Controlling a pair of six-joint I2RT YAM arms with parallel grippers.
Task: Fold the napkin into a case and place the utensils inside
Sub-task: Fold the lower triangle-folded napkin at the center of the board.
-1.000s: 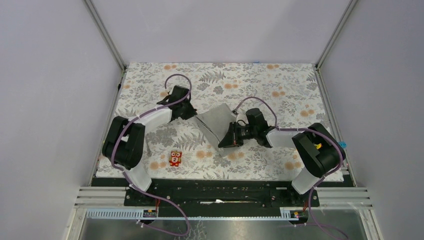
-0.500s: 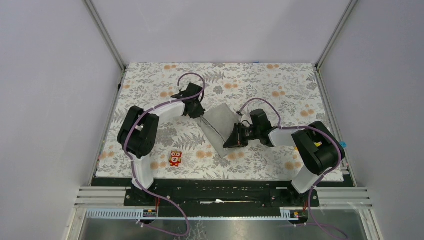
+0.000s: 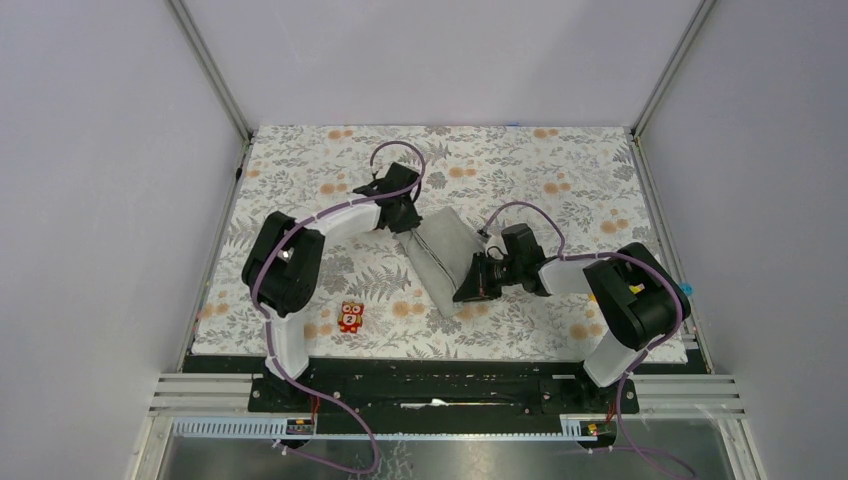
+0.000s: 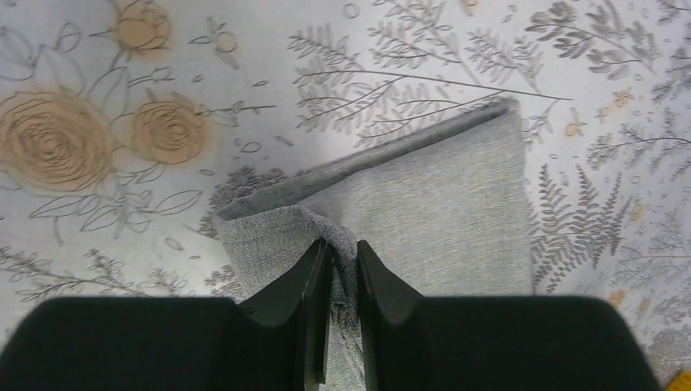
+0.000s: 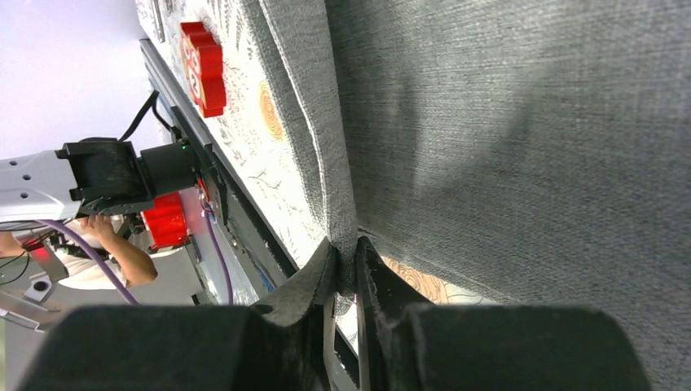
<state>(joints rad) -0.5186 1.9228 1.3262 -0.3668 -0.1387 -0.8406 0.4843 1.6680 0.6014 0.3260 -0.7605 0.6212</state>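
In the top view we see the napkin (image 3: pixel 446 256) in the middle of the frame, a folded grey strip that lies tilted on the floral cover (image 3: pixel 560 180). The left gripper (image 3: pixel 407 218) is at its upper left corner and the right gripper (image 3: pixel 468 284) is at its lower right edge, both touching the cloth. A small red toy (image 3: pixel 350 317) stands alone at the lower left, well apart from the napkin. In the left wrist view the left gripper (image 4: pixel 343 265) is at the bottom centre, and its two fingers are nearly together with a raised fold of the napkin (image 4: pixel 440 204) pinched between them. The rest of the cloth spreads flat toward the upper right, with its thick folded edge next to the printed flowers. In the right wrist view the right gripper (image 5: pixel 345 273) is narrow too and grips a thin edge of the napkin (image 5: pixel 505 122), which fills the right part of the frame. The toy (image 5: pixel 204 65) appears at the upper left.
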